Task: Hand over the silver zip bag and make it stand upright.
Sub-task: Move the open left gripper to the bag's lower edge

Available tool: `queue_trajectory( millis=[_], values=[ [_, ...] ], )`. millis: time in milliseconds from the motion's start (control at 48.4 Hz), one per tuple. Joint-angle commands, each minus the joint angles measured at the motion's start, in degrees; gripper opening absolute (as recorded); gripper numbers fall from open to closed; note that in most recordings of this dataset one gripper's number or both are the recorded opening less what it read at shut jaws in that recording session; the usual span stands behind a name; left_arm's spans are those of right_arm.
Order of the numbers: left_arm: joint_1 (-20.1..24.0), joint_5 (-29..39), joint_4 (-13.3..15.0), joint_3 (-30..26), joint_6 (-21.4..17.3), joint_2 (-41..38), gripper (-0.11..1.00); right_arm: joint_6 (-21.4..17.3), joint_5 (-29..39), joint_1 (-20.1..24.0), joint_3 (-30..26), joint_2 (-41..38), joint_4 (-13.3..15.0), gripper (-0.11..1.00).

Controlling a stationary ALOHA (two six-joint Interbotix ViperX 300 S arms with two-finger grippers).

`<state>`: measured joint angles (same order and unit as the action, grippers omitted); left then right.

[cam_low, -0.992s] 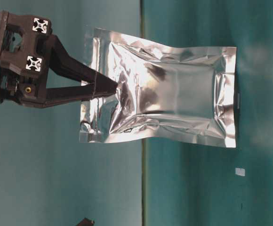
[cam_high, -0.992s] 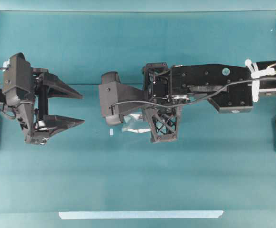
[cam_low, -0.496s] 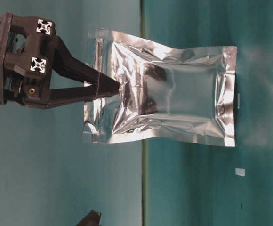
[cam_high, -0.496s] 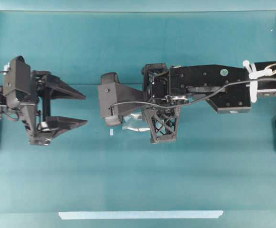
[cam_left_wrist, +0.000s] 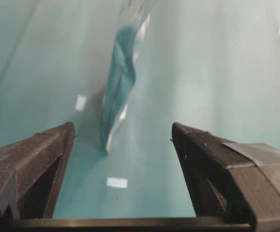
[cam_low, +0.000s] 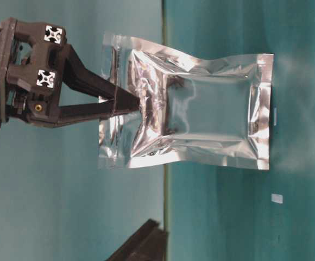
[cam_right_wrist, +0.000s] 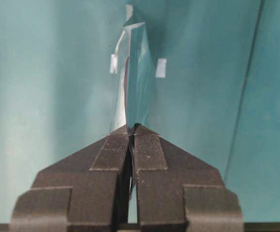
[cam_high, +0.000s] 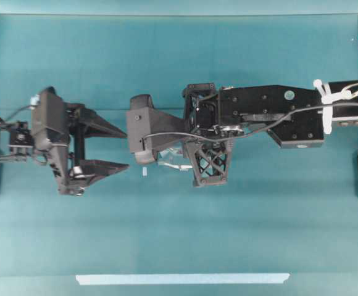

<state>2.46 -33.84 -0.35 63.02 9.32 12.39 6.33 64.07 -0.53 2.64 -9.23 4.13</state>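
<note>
The crinkled silver foil zip bag (cam_low: 190,109) hangs long axis vertical, bottom edge at the teal tabletop (cam_high: 179,228), pinched by the closed right gripper (cam_right_wrist: 131,130). The left gripper (cam_left_wrist: 123,145), jaws spread wide, faces it edge-on, apart; tiny white scraps (cam_left_wrist: 117,182) lie between.

no readable text or labels, views perhaps too coarse

Even bright light, soft shadows, foil glare, close-range wrist blur.

Overhead view sharp but for the motion-blurred left arm, flat lit; faint soft shadows on the teal table (cam_high: 179,234) under both arms. Table-level view is turned sideways: the silver zip bag (cam_low: 201,114) flares white along creases just past the right gripper (cam_low: 136,103) tips, background hazy. Left wrist view: left gripper (cam_left_wrist: 123,159) fingers (cam_left_wrist: 29,164) dark, soft-focus; bag ahead smeared. Right wrist view: fingers crisp, bag beyond the tips mirrors teal, soft.
</note>
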Motion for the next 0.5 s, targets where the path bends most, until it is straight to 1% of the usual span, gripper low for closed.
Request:
queue_trajectory(
  millis=[0, 145, 351, 475],
  values=[
    [-0.26, -2.99, -0.09, -1.41, 0.18, -2.37, 0.88, -0.53, -0.18, 0.44, -0.7, 0.44, 0.0, 0.01],
    [-1.05, -5.63, -0.09, -3.69, 0.26, -6.15, 0.88, -0.62, -0.09, 0.44, -0.62, 0.44, 0.0, 0.01],
    [-2.81, -5.89, -0.09, -8.7, 0.44, -14.15, 0.89, -0.62, -0.09, 0.62, -0.53, 0.44, -0.09, 0.01],
    [-2.37, -6.15, 0.0, -10.55, 1.05, -18.28, 0.89, -0.53, -0.09, 0.62, -0.53, 0.44, -0.09, 0.01]
  ],
)
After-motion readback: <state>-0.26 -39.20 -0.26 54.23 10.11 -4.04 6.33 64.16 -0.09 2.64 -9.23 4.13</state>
